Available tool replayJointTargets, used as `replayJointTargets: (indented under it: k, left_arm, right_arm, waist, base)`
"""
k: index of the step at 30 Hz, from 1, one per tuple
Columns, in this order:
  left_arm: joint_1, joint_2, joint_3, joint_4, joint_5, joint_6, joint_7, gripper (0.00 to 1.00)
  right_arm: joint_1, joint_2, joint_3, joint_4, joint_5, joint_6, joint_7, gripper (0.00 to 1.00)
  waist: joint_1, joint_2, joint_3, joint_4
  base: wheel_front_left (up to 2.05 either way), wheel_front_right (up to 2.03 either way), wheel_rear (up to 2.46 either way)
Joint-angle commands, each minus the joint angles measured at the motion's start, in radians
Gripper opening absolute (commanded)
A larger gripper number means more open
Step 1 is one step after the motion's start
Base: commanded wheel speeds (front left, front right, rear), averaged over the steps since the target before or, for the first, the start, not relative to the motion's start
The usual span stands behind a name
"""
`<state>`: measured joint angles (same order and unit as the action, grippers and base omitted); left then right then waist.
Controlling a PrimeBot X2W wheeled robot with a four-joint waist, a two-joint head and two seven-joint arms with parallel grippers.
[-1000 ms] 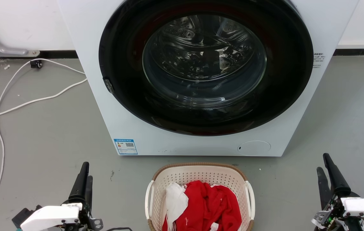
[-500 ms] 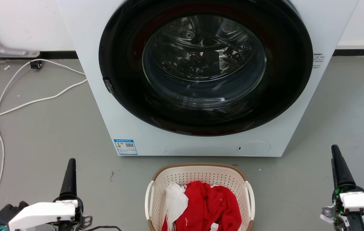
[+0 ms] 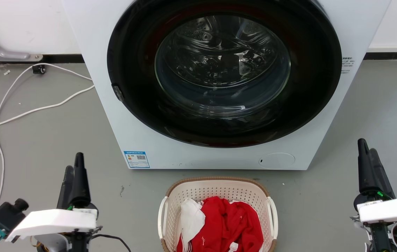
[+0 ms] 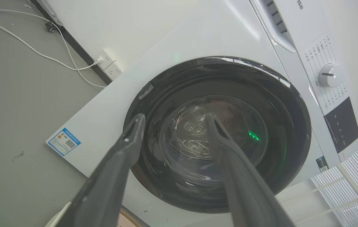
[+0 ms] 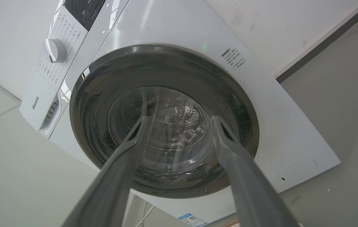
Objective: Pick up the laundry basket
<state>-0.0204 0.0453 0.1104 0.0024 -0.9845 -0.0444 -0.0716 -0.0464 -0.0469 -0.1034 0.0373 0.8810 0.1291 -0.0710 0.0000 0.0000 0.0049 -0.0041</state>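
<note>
The laundry basket (image 3: 216,191) is cream perforated plastic with a brown rim and white side handles. It sits on the grey floor directly in front of the washing machine and holds red and white clothes (image 3: 226,224). My left gripper (image 3: 74,161) hovers well to the basket's left, fingers pointing toward the machine. My right gripper (image 3: 366,145) hovers far to its right. In the left wrist view the left gripper (image 4: 175,116) is open with nothing between its fingers. The right wrist view shows the right gripper (image 5: 179,119) open in the same way. A sliver of basket rim (image 4: 128,220) shows at the left wrist view's bottom edge.
The white front-loading washing machine (image 3: 142,133) stands just behind the basket, its round dark door (image 3: 223,70) shut. White cables (image 3: 27,112) trail across the floor at the left. A wall with a dark baseboard (image 3: 62,58) runs behind.
Both grippers have moved up the head view toward the machine and turned at the wrist, so both fingers of each now show. The basket and clothes have not moved.
</note>
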Motion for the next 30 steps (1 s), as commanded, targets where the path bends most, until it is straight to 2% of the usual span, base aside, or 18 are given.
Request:
replayJointTargets:
  k: [1, 4, 11, 15, 30]
  left_arm:
    - [0.002, 0.004, -0.013, -0.031, 0.057, -0.006, -0.010, 1.00]
    - [0.005, 0.004, -0.044, -0.064, 0.165, -0.015, -0.020, 1.00]
    - [0.015, 0.008, -0.110, -0.104, 0.353, 0.032, -0.042, 1.00]
    - [0.012, 0.042, -0.169, -0.118, 0.441, 0.062, -0.053, 1.00]
    - [-0.029, 0.201, -0.427, -0.140, 0.631, 0.300, -0.094, 1.00]
  right_arm:
    - [-0.014, -0.004, 0.007, -0.031, -0.049, 0.002, -0.010, 1.00]
    - [-0.012, -0.004, 0.016, -0.051, -0.126, 0.002, -0.020, 1.00]
    - [0.000, -0.004, 0.040, -0.070, -0.285, 0.002, -0.041, 1.00]
    - [0.004, -0.004, 0.051, -0.077, -0.358, 0.002, -0.053, 1.00]
    - [0.019, -0.004, 0.054, -0.062, -0.554, 0.002, -0.094, 1.00]
  waist:
    - [0.0000, 0.0000, 0.000, -0.001]
    - [0.0000, 0.0000, 0.001, -0.002]
    - [0.0000, 0.0000, 0.003, -0.005]
    - [0.0000, 0.0000, 0.005, -0.007]
    - [0.0000, 0.0000, 0.006, -0.012]
  base:
    - [0.00, 0.00, 0.00]
    - [0.00, 0.00, 0.00]
    - [0.00, 0.00, 0.00]
    - [0.00, 0.00, 0.00]
    - [0.00, 0.00, 0.00]
